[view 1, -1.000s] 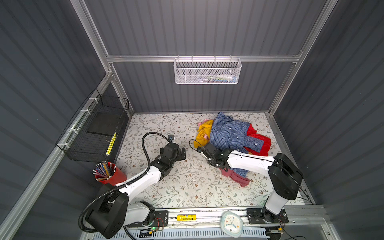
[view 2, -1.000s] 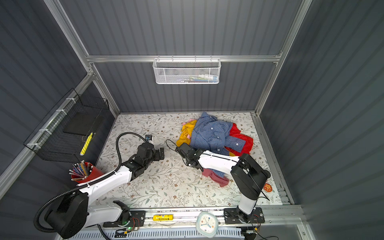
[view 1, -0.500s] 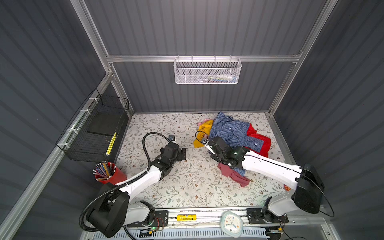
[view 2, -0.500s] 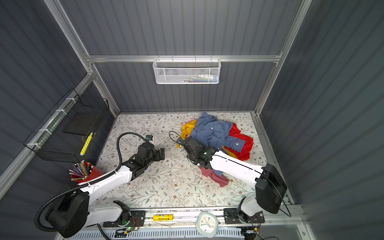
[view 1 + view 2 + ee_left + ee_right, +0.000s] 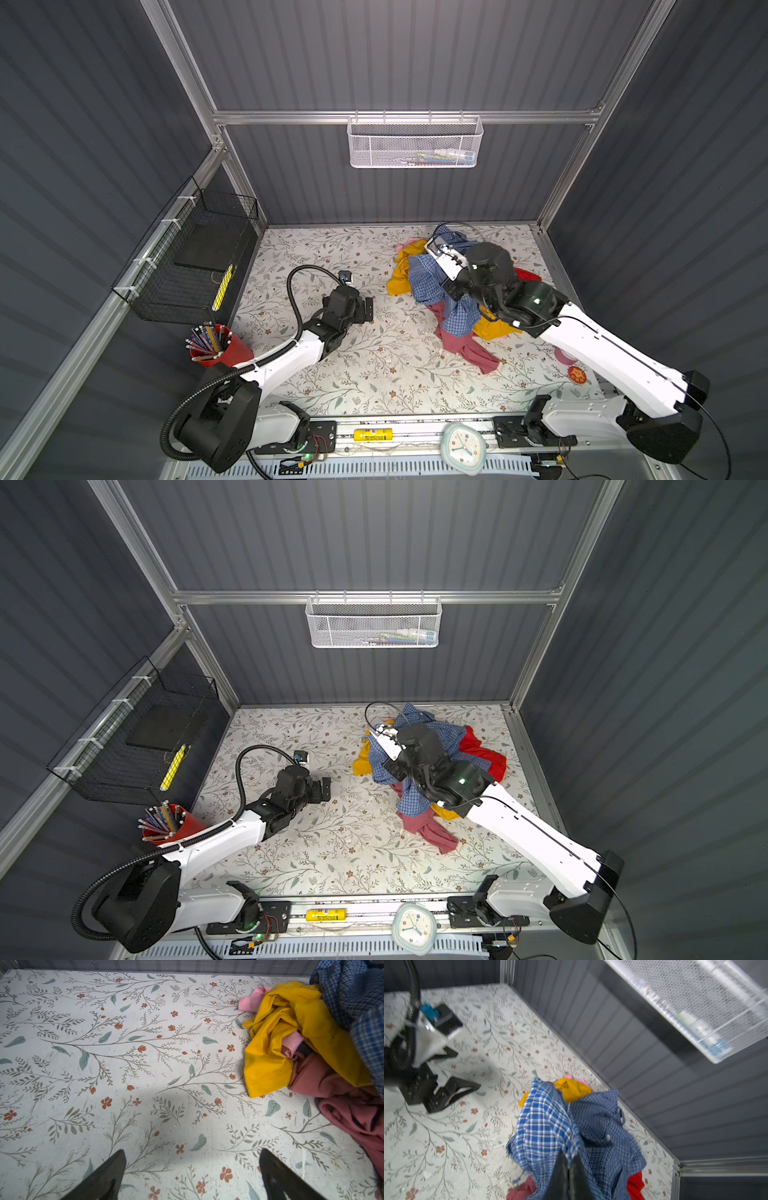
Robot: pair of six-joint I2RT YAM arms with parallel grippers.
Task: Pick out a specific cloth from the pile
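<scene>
The right fingers [image 5: 560, 1176] are clenched on a fold of the cloth [image 5: 546, 1126], the blue-and-white checked shirt, and the fabric bunches up between them and drapes down. In both top views the cloth [image 5: 432, 282] [image 5: 409, 802] hangs partly raised, its lower part trailing onto the pile [image 5: 494, 328] near the far right corner of the counter [image 5: 332, 374]. A mustard garment [image 5: 400, 279] lies under its left side. A dusty-pink garment [image 5: 467, 351] spreads toward the near edge. A red garment [image 5: 484, 752] shows toward the right edge, and a pale pink piece [image 5: 248, 1002] pokes out beside the mustard. The left fingers [image 5: 108, 1176] are released, spread wide over bare counter, left of the pile and apart from it.
</scene>
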